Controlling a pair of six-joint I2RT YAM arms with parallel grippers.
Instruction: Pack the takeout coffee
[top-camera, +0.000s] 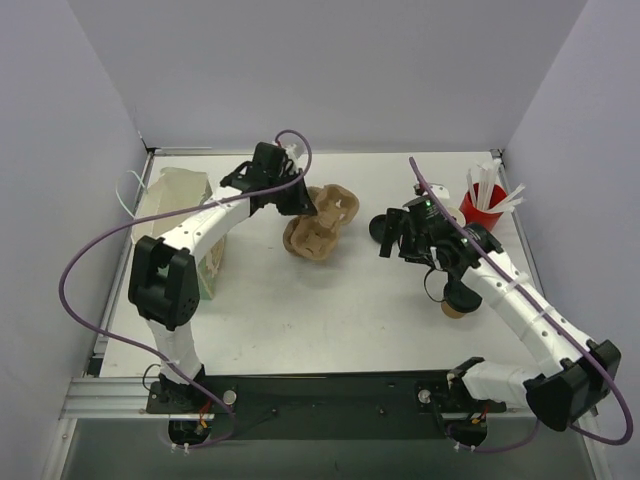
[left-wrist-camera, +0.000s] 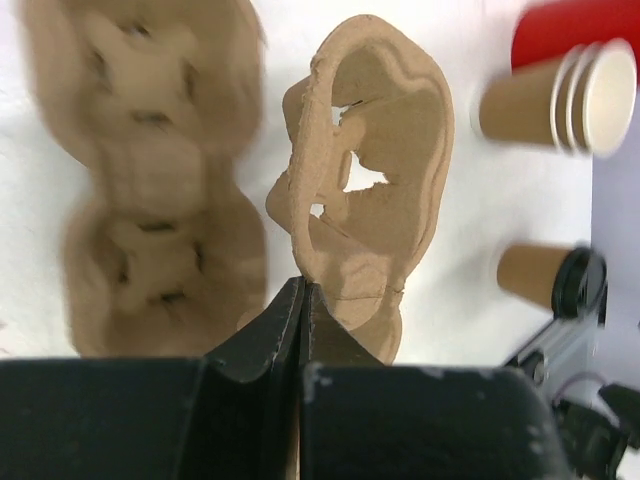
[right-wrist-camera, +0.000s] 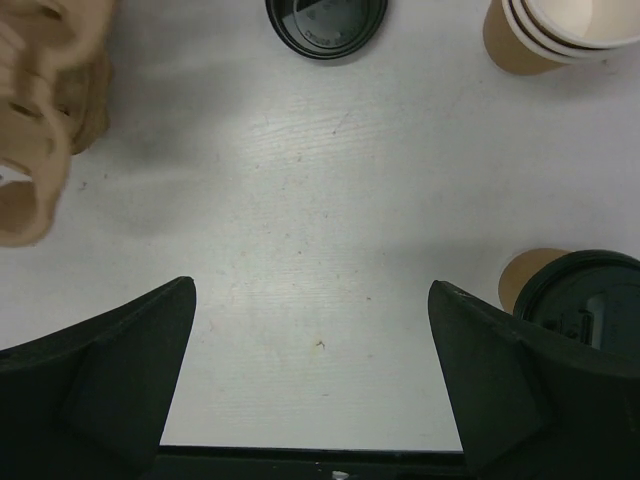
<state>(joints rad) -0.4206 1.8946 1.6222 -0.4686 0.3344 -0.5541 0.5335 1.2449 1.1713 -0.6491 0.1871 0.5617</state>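
The takeout coffee (right-wrist-camera: 575, 295), a brown paper cup with a black lid, stands on the table just right of my right gripper's right finger; it shows under the right arm in the top view (top-camera: 458, 302) and in the left wrist view (left-wrist-camera: 548, 278). My right gripper (right-wrist-camera: 312, 300) is open and empty over bare table (top-camera: 400, 238). My left gripper (left-wrist-camera: 303, 288) is shut on the rim of a moulded pulp cup carrier (left-wrist-camera: 370, 170) and holds it tilted on edge above the table (top-camera: 335, 205). A second carrier (left-wrist-camera: 150, 170) lies flat beside it (top-camera: 308, 240).
A stack of empty brown cups (right-wrist-camera: 555, 35) stands at the back right, next to a red cup of white sticks (top-camera: 482, 205). A loose black lid (right-wrist-camera: 325, 22) lies ahead of the right gripper. A pale paper bag (top-camera: 175, 200) stands at the left edge.
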